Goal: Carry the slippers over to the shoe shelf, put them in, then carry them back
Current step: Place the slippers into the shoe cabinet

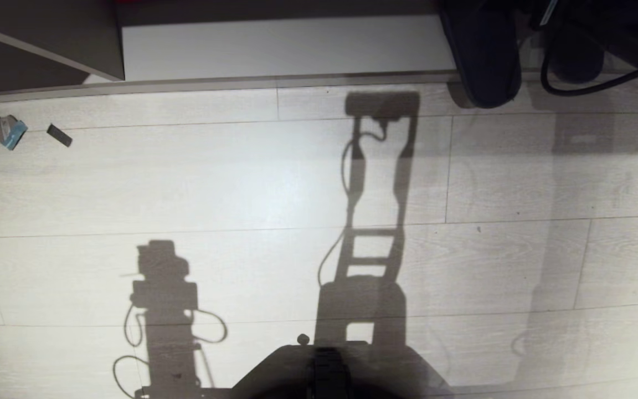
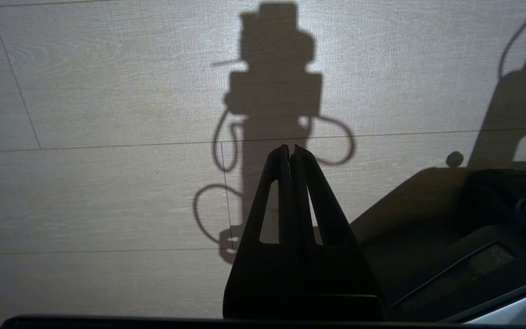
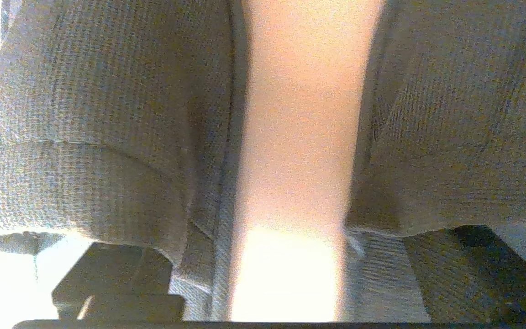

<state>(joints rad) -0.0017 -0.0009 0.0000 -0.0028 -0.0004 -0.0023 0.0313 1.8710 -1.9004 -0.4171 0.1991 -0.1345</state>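
Though across shoe shelf point(image 1: 286, 50) edge, slippers point(image 1: 485, 61) apart.

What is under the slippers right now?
The slippers lie side by side, a pale board showing in the gap between them. The right gripper's dark fingers sit at their near edge. What lies directly beneath each is covered.

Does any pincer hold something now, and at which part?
Left pincer: shut, empty. Right pincer: spread wide at the slippers, clamping nothing; whether it bears them cannot be told.
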